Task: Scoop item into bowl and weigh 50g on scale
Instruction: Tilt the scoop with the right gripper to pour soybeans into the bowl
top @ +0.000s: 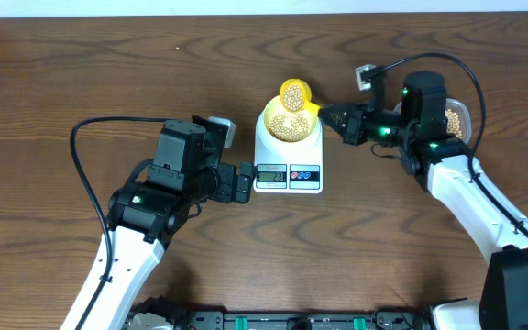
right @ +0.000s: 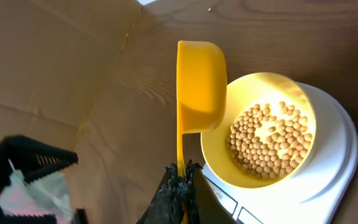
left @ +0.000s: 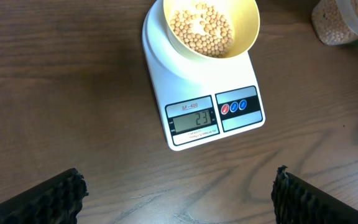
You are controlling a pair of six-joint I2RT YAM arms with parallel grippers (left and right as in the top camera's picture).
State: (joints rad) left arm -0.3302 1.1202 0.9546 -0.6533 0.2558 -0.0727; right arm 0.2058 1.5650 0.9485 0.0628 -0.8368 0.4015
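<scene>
The white scale (top: 288, 170) stands mid-table with the pale yellow bowl (top: 269, 124) on it, and its display (left: 194, 119) reads 23. Tan beans (left: 201, 28) cover the bowl's bottom (right: 269, 140). My right gripper (right: 182, 174) is shut on the thin handle of a bright yellow scoop (right: 201, 87). The scoop's cup (top: 295, 93) hangs over the bowl's far rim with beans in it. My left gripper (left: 179, 199) is open and empty, high over the table just left of the scale (left: 204, 93).
A clear plastic tub (top: 456, 119) of beans stands at the right behind my right arm, also showing at the top right of the left wrist view as the tub (left: 344, 22). Black cables loop over the table beside both arms.
</scene>
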